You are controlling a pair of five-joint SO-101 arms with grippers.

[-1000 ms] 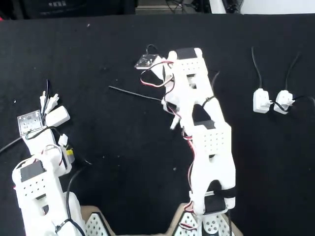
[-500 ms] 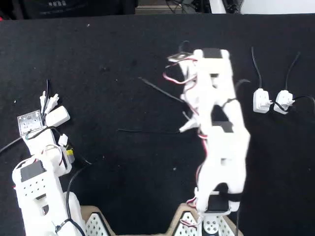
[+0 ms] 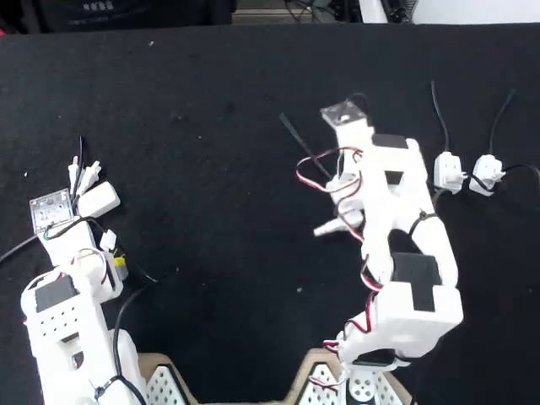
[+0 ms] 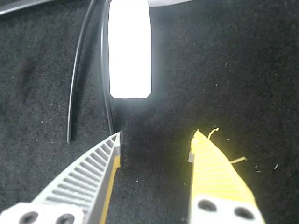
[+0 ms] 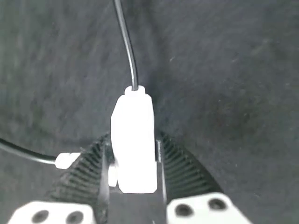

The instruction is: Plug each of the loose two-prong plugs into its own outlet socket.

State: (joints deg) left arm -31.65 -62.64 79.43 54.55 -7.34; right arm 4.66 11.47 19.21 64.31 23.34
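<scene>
White outlet socket (image 5: 134, 135) on a black cord (image 3: 293, 133) is clamped between the fingers of the right gripper (image 5: 133, 144), above the black cloth table (image 3: 211, 84) right of centre. Right arm (image 3: 396, 228) has swung from the table's middle toward the right edge, drawing the cord with it. Left arm (image 3: 67, 295) is unchanged at the near left corner. The left gripper (image 4: 156, 137) holds its fingers apart over a white rectangular block (image 4: 130, 49). Two white corded blocks (image 3: 447, 172) lie near the right edge, unmoved.
</scene>
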